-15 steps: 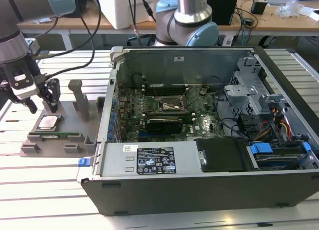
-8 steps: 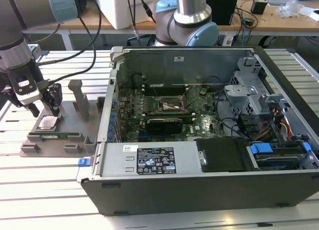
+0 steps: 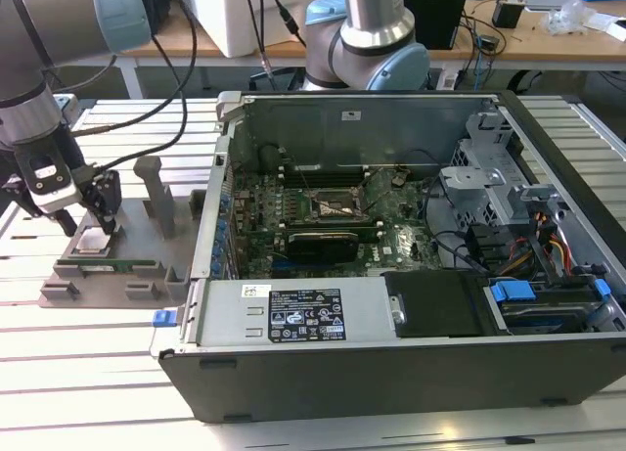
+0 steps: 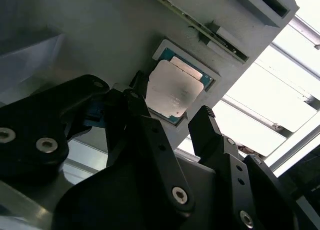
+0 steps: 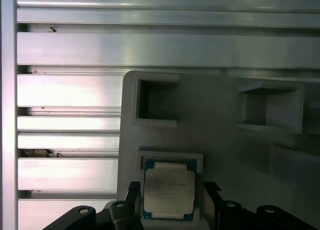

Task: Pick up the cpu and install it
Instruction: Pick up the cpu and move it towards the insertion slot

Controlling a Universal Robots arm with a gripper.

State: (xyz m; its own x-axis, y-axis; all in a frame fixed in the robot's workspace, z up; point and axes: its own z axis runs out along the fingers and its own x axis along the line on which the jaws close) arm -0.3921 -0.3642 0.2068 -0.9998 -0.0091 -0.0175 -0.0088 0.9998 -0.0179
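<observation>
The cpu is a flat silvery square chip lying in a square recess of the grey holder block, on the exterior view's left. My gripper hangs just above it, open. In both wrist views the cpu sits between the two black fingers, one fingertip at one edge and the other fingertip a little off the opposite edge. The gripper straddles the chip without clamping it. The black-framed socket lies on the motherboard inside the open computer case.
The holder block has one tall upright post and a long green memory stick along its front edge. It rests on a slatted aluminium table. A second robot arm's base stands behind the case. Cables and drive bays fill the case's right side.
</observation>
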